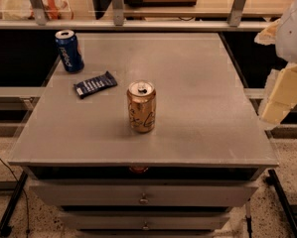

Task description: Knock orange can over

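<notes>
The orange can (141, 106) stands upright near the middle of the grey table top (202, 83), a little toward the front. It is shiny orange-gold with pale cursive lettering and a silver top with a pull tab. My gripper (278, 103) is at the right edge of the view, beyond the table's right edge. It is well to the right of the can and apart from it, holding nothing that I can see.
A blue can (69, 51) stands upright at the table's back left corner. A dark snack wrapper (95, 85) lies flat between the blue can and the orange can. Drawers (144, 197) sit under the table top. A rail and shelf run behind the table.
</notes>
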`<state>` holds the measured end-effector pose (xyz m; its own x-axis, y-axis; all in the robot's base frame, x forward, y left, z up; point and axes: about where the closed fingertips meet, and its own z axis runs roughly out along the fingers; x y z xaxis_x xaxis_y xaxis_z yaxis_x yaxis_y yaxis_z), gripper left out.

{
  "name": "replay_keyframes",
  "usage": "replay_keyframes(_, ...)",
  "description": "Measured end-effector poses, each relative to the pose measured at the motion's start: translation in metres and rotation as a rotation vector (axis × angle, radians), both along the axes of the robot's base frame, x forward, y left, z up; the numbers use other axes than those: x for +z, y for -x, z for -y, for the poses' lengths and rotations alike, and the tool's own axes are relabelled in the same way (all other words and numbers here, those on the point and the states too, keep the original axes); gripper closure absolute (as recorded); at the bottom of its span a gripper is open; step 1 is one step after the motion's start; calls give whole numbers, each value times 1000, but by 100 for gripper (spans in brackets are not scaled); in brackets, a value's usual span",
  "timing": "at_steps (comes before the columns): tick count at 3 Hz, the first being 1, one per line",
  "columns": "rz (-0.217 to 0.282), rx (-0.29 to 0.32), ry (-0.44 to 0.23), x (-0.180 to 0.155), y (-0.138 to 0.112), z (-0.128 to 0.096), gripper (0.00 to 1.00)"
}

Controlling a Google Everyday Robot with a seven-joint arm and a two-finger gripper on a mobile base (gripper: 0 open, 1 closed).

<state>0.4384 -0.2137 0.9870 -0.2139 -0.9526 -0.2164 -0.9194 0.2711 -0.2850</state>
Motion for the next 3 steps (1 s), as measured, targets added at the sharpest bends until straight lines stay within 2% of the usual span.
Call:
replay_keyframes(1, 9, 0, -11, 1, -1, -1, 0)
replay_keyframes(2, 13, 18, -97, -6, -9, -6, 0)
replay_keyframes(3, 7, 59, -296, -33, -31, -24, 0)
